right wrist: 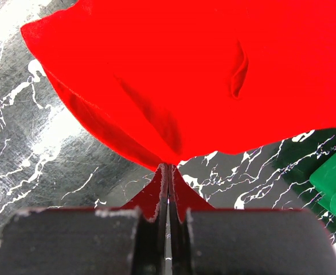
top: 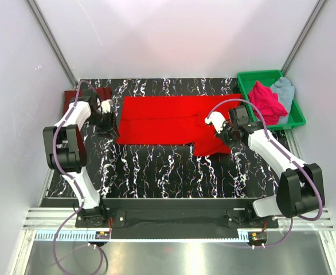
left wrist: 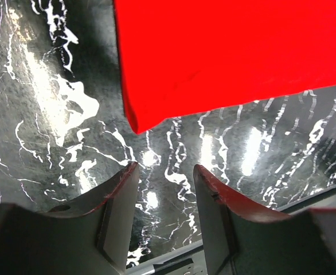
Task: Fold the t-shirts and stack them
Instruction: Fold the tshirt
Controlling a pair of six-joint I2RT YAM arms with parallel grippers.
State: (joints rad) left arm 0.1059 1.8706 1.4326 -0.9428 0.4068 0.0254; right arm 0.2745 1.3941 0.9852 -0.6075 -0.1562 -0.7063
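Your bright red t-shirt (top: 162,117) lies spread sideways across the middle of the black, white-veined surface (top: 156,172). Its body forms a long, mostly smooth band, with one lumpier flap hanging nearer you at its right end. From the left wrist, the cloth (left wrist: 231,51) shows a clean, doubled-over corner lying flat. From the right wrist, it (right wrist: 185,69) rises in a soft tent with a small pucker and a few creases.

The dark maroon t-shirt (top: 96,91) sits at the far left corner of the surface, partly behind your left arm. The magenta-pink t-shirt (top: 265,102) and the pale grey-blue t-shirt (top: 284,89) lie crumpled together in the green tray (top: 260,75) at the far right.

Your left pincer (top: 109,121) is just beside the red shirt's left edge. In its wrist view, the left pincer (left wrist: 165,172) is spread with nothing between the fingers, and the shirt corner lies a little beyond their tips, not touching. Your right pincer (top: 222,133) is at the shirt's right end. Its wrist view shows the right pincer (right wrist: 168,167) pressed together, pinching a point of the red cloth and lifting it off the surface.
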